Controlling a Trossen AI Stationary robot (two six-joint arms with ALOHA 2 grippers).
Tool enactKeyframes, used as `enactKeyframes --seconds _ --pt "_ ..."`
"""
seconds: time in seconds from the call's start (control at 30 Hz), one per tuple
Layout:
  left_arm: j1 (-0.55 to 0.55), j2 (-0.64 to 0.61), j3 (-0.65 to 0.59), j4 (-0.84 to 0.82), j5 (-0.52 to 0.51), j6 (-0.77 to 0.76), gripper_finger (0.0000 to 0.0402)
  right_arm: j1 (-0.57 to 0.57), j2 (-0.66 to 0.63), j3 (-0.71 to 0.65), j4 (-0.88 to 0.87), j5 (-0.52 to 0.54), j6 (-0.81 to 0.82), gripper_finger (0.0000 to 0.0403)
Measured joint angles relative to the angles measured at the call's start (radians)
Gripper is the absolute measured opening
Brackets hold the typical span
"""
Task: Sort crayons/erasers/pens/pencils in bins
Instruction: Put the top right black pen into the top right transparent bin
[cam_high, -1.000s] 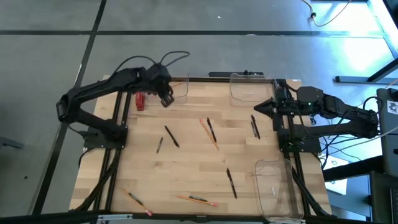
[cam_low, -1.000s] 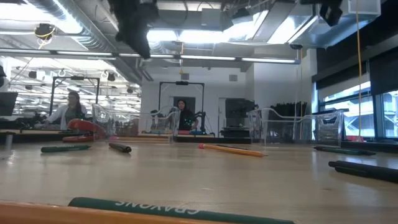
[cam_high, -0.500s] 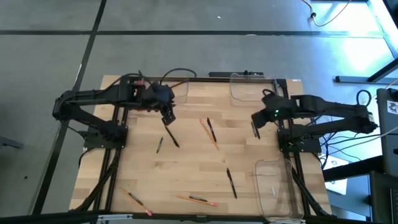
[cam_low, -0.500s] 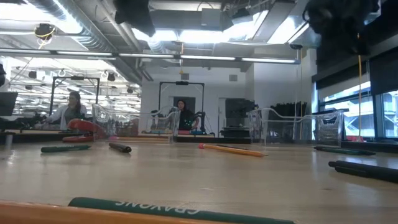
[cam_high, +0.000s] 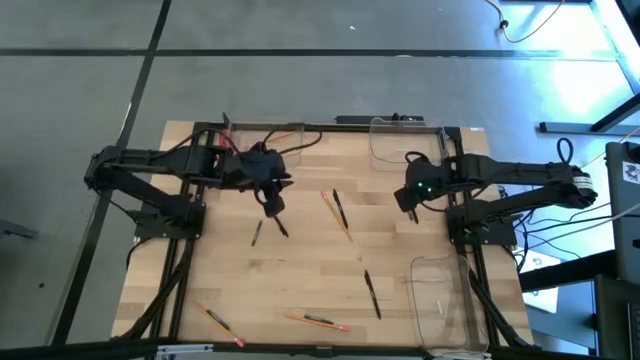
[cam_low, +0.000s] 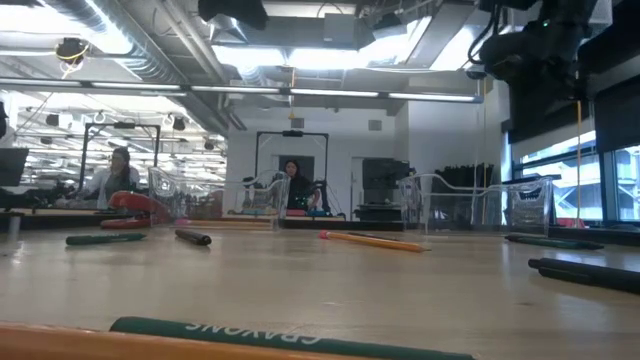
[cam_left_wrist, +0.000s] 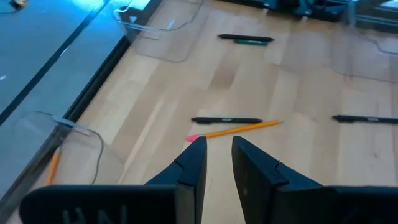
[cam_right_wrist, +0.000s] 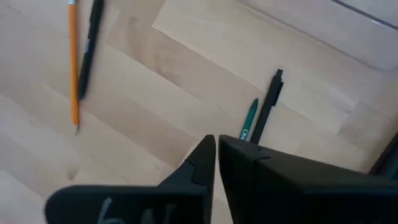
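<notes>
Both arms have swung in from the sides: from above, the left gripper (cam_high: 272, 205) hangs over two pens (cam_high: 277, 222) at left-centre, and the right gripper (cam_high: 408, 196) over a pen and green crayon pair (cam_high: 410, 206) beside the far bin (cam_high: 400, 140). Its wrist view shows the left gripper's fingers (cam_left_wrist: 193, 163) slightly parted, empty, so they should straddle one pen squarely before descending. The right wrist view shows fingers (cam_right_wrist: 205, 155) nearly clenched, holding nothing, over the pair (cam_right_wrist: 261, 111); they must widen first.

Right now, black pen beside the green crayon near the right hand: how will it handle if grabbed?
Probably stiff and light: the black pen is a slim straight stick lying flat on the table. Likely rolls if nudged sideways; it looks round. The green crayon lies close alongside, so the right hand may catch both.
</notes>
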Motion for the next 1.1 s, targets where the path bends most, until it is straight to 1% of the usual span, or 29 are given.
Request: enactKeyframes --seconds 0.23,0.3,0.4,0.5,0.63,0.73,0.87,1.1 --pt "-0.029 0.0 0.0 0.0 0.0 0.0 0.0069 -0.013 0.044 0.0 -0.002 0.002 0.001 0.0021" --pt "-0.029 0.0 0.0 0.0 0.0 0.0 0.0069 -0.026 0.056 0.0 -0.002 0.001 0.001 0.0025" --pt "-0.028 0.0 0.0 0.0 0.0 0.0 0.0069 -0.044 0.075 0.0 -0.002 0.0 -0.002 0.0043" --pt "-0.028 0.0 0.0 0.0 0.0 0.0 0.0069 -0.069 0.091 0.0 -0.002 -0.008 -0.01 0.0073" --pt "-0.028 0.0 0.0 0.0 0.0 0.0 0.0069 -0.12 0.114 0.0 -0.003 -0.043 -0.025 0.0118" --pt "-0.028 0.0 0.0 0.0 0.0 0.0 0.0069 -0.171 0.136 0.0 -0.003 -0.053 -0.024 0.014" --pt "-0.028 0.0 0.0 0.0 0.0 0.0 0.0069 -0.239 0.182 0.0 -0.001 -0.084 -0.077 0.0153" --pt "-0.028 0.001 0.0 0.0 0.0 -0.004 0.0069 -0.33 0.296 0.0 0.003 -0.113 -0.184 0.0155"
